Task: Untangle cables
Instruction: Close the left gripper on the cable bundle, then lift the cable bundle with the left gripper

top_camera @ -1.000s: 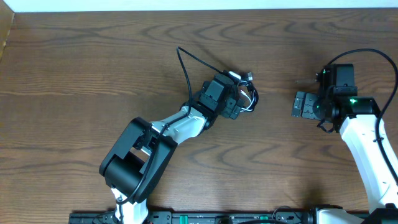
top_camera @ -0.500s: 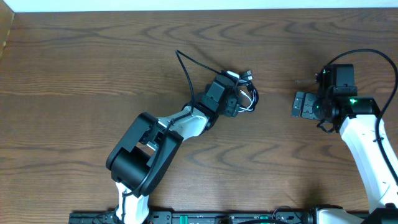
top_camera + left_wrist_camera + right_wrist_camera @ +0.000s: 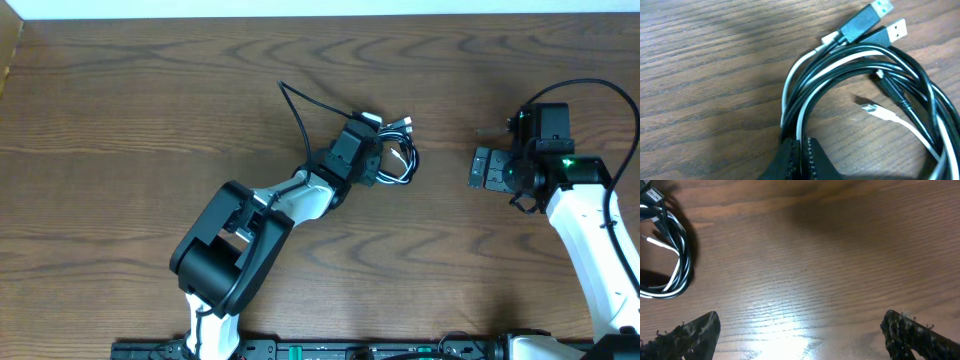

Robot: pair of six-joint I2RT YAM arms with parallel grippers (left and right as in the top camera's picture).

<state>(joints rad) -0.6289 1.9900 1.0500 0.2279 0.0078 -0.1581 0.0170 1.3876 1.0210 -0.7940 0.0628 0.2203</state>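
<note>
1. Left gripper (image 3: 799,159): closed, pinching the coiled black and white cables (image 3: 858,59). The coil lies on the desk (image 3: 700,75) directly ahead of it.
2. Right gripper (image 3: 800,320): fully open. The cables are well apart, ahead to its left.

Even, bright overhead light. Right wrist view: white glare on surface (image 3: 785,332), shadow along top. Left wrist close-up: cables (image 3: 860,24) in focus.
</note>
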